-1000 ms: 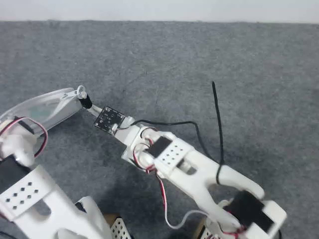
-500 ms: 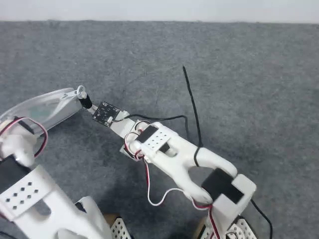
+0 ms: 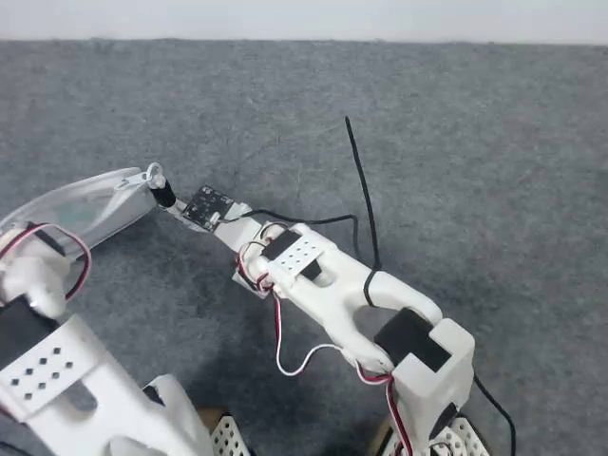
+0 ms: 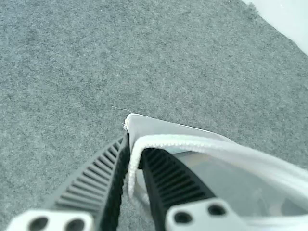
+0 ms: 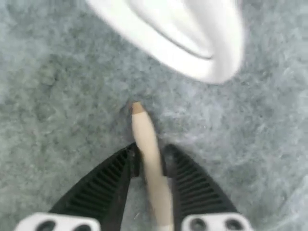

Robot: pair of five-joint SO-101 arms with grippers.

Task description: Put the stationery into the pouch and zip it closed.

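The clear pouch (image 3: 85, 204) lies at the left of the grey mat, with a small metal piece (image 3: 152, 175) at its right end. My left gripper (image 4: 131, 139) is shut on the pouch's (image 4: 216, 159) white zipper edge. My right gripper (image 3: 163, 195) sits at the pouch's right end. In the right wrist view it (image 5: 149, 149) is shut on a thin beige stick (image 5: 144, 137) with a brown tip. That tip points at the mat just short of the white pouch (image 5: 183, 29).
A black cable (image 3: 361, 190) loops up from the right arm (image 3: 323, 280) over the middle of the mat. The left arm (image 3: 43, 361) fills the near left corner. Grey mat stretches open to the right and back.
The right arm's elbow and its black cable have swung left and farther away. Its gripper has stayed at the pouch's right end. The left arm and pouch have not moved.
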